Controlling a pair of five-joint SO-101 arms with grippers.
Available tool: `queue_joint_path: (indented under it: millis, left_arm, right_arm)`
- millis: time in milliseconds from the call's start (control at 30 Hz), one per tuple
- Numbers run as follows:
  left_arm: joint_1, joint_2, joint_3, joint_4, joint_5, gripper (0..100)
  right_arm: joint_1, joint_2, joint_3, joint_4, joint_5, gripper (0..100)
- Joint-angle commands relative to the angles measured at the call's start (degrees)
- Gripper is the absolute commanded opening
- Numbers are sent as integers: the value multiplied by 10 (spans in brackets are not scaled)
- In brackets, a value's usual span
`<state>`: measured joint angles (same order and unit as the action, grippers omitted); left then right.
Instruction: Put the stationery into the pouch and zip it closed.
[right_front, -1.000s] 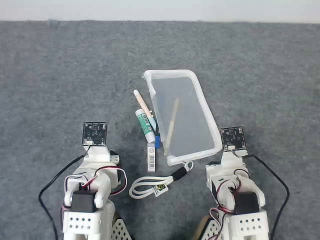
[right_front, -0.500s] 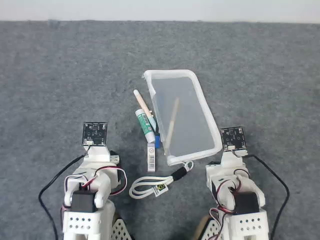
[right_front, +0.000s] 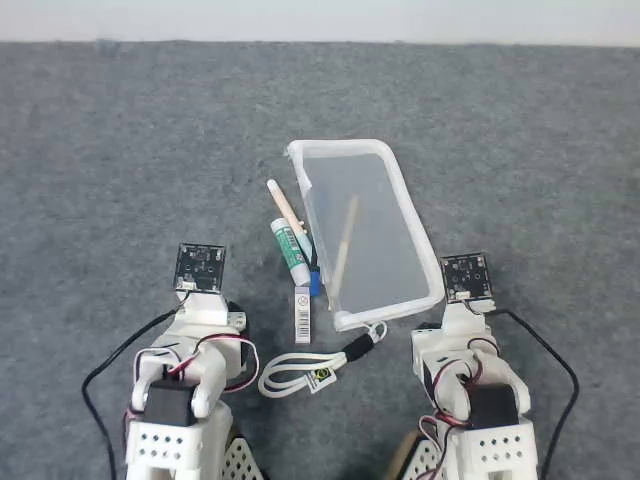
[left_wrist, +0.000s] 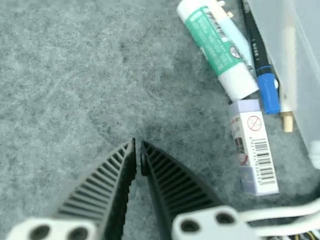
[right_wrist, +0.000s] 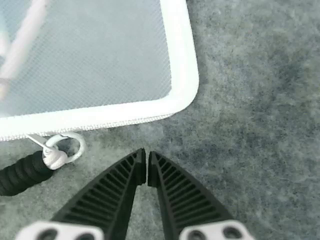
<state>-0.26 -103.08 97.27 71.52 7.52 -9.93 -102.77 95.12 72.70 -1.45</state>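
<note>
A clear mesh pouch (right_front: 365, 230) with a white zip edge lies in the middle of the grey mat, a pale stick inside it. Along its left side lie a wooden pencil (right_front: 285, 207), a green-and-white glue stick (right_front: 291, 251), a blue-capped pen (right_front: 313, 272) and a small white eraser box (right_front: 302, 313). My left gripper (left_wrist: 138, 150) is shut over bare mat, short of the glue stick (left_wrist: 218, 47), pen (left_wrist: 263, 75) and eraser box (left_wrist: 253, 146). My right gripper (right_wrist: 147, 160) is shut just before the pouch's near corner (right_wrist: 182, 95), beside the zip ring (right_wrist: 65, 147).
A white wrist strap (right_front: 300, 373) with a black toggle (right_front: 360, 347) trails from the pouch's near corner between the two arm bases. Open grey mat lies to the left, right and behind the pouch.
The left arm has shifted slightly to the right, toward the stationery. The right arm and all objects are where they were.
</note>
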Motion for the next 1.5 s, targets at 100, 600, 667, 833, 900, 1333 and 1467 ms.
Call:
queue_joint_path:
  millis: [100,600,667,833,900,1333,1467]
  left_arm:
    - [-4,-9,-73,-66,-4,12]
    - [-53,-9,-38,-191,-4,12]
    - [-54,-9,-38,-191,-4,12]
    - [-57,-9,-31,-208,-5,12]
    - [-57,-9,-19,-226,-5,12]
    - [-53,-9,-7,-244,-44,12]
    - [-53,-9,-7,-244,-44,12]
  right_arm:
    - [4,-12,14,3,-8,6]
    - [-2,-12,14,-1,-9,6]
    - [-13,-13,14,-5,-8,6]
    - [14,-13,-40,-58,-8,6]
    - [25,-13,-71,-81,-10,6]
    - [-1,-12,-201,-124,-11,6]
    - [-52,-11,-242,-68,-25,6]
